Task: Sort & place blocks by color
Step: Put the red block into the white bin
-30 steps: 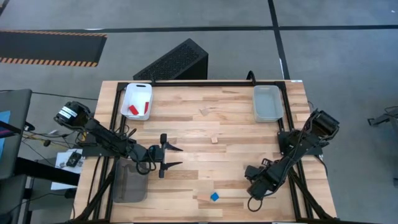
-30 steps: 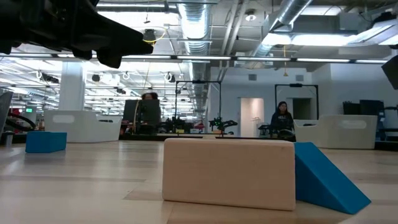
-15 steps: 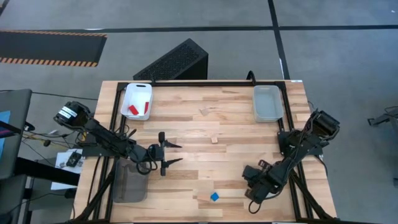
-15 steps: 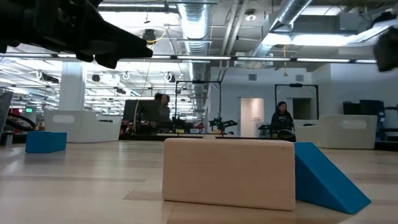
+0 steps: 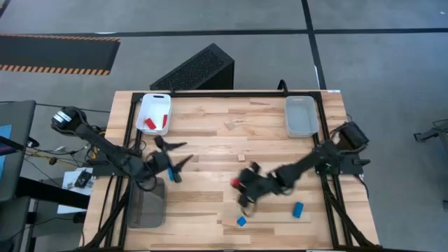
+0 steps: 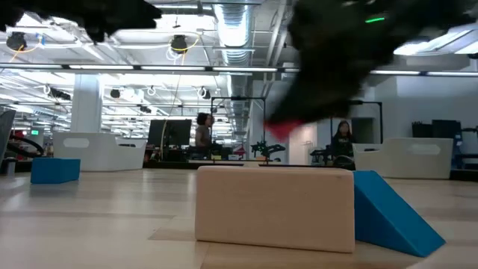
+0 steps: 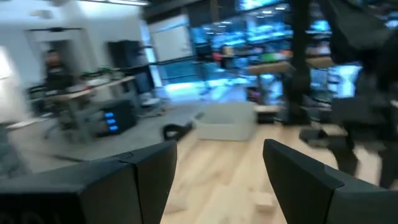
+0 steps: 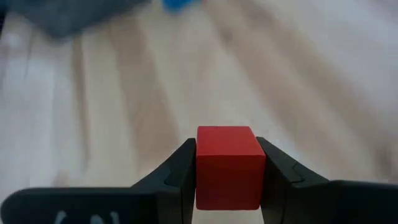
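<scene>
My right gripper (image 5: 243, 185) reaches over the table's middle and is shut on a red cube (image 8: 227, 167), which the low view shows as a red block (image 6: 284, 128) above the table. My left gripper (image 5: 172, 158) hovers open at the left, touching nothing; its two fingers (image 7: 144, 180) frame bare wood. Two blue blocks (image 5: 241, 221) (image 5: 298, 208) lie near the near edge. Plain wood blocks (image 5: 241, 157) (image 5: 229, 126) rest flat on the table. Red pieces (image 5: 150, 123) lie in the white tray (image 5: 155, 102). My right gripper pinches the red cube between its two fingers, one finger (image 8: 177, 171) on each of two opposite side faces (image 8: 202, 168). The fingers come from the table's right, slanting down. The cube is lifted clear of the table and sits square in the hold.
A clear tray (image 5: 301, 115) stands at the far right, and a grey tray (image 5: 145, 208) at the near left corner. In the low view a wood block (image 6: 275, 208) and a blue wedge (image 6: 392, 213) fill the foreground, with a blue block (image 6: 54, 169) at the left. People stand far behind.
My right gripper has swept fast from the near right corner toward the table's middle and left, carrying the red cube; a blue block now shows where it stood. My left gripper has moved toward the far left and turned.
</scene>
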